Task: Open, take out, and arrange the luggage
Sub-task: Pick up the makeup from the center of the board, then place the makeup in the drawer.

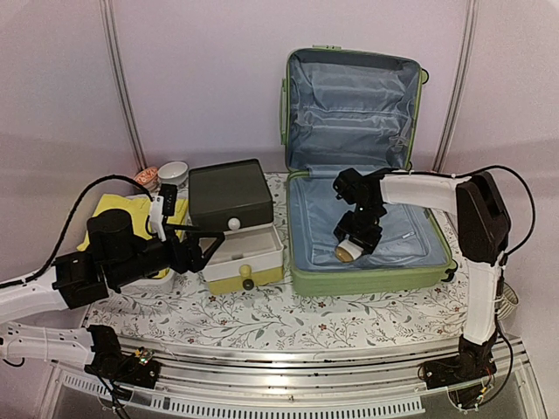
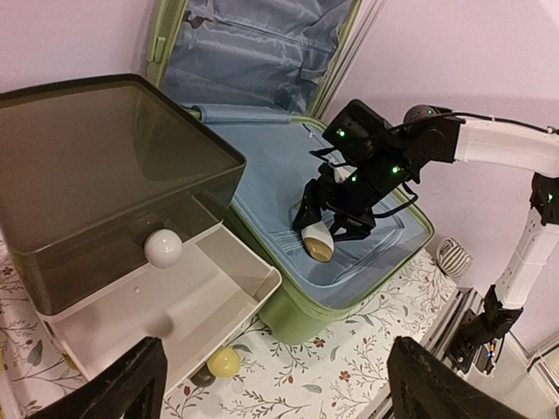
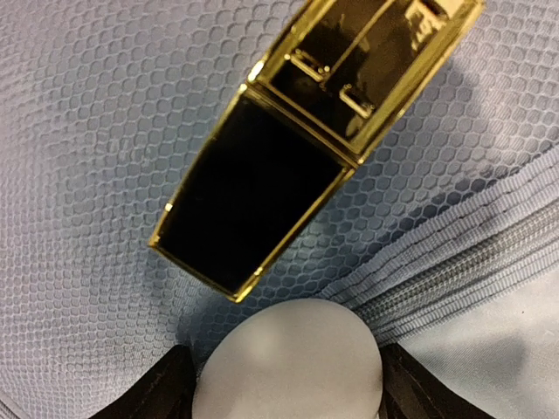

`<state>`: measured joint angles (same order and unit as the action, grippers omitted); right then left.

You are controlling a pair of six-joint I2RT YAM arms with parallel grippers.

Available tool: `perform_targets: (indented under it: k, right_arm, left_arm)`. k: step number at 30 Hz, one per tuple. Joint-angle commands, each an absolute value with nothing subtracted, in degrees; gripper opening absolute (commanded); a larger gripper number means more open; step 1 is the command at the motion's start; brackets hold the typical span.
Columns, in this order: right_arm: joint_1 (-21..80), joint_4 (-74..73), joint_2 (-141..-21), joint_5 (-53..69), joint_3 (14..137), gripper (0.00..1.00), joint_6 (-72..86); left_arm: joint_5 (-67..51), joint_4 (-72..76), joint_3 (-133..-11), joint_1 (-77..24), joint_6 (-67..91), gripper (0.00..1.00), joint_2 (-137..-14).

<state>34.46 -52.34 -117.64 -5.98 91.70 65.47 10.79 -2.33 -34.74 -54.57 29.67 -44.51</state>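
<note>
From above, the luggage [image 1: 367, 281] lay open on the right of the flowered surface [image 1: 262, 319], lid upright against the wall, with the right jaws down in its blue-lined lower half and the left jaws near the drawer box [image 1: 231, 196]. The left wrist camera showed the left jaws spread wide and empty, and the right jaws straddling a pale egg-shaped object [image 2: 316, 243]. In the right wrist view that object sat between the fingertips [image 3: 170, 388], below a gold-and-black item [image 3: 279, 140]; whether they pressed it could not be told.

Drawer box [image 1: 230, 194], bowl [image 1: 173, 171], yellow cloth [image 1: 106, 206]
</note>
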Motion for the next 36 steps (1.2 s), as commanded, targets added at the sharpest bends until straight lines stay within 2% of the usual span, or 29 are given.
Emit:
perform_targets:
  k: [1,12,21,28,36]
  right_arm:
    - [35.39,-50.51,-111.55,-7.76,89.53,0.70,62.21]
    - [35.99,-39.46,-98.15,-4.13,81.37,0.67,54.40]
    - [37.91,-29.35,-92.68,-0.54,79.12,0.66,43.47]
    - [46.76,-19.78,-88.93,-6.41,77.95,0.66,30.94]
    - [61.49,-12.21,-96.51,-19.76,82.79,0.66,18.10]
  left_arm:
    - [11.07,-2.86,-34.11,-53.75,30.17,0.90,-43.33]
    - [10.68,-2.46,-34.95,-53.70,30.04,0.90,-44.96]
    - [10.78,-2.88,-35.07,-53.70,31.75,0.89,-45.48]
    - [11.72,-3.66,-36.03,-53.66,31.74,0.90,-46.40]
    - [11.99,-5.75,-36.65,-53.00,33.47,0.90,-46.94]
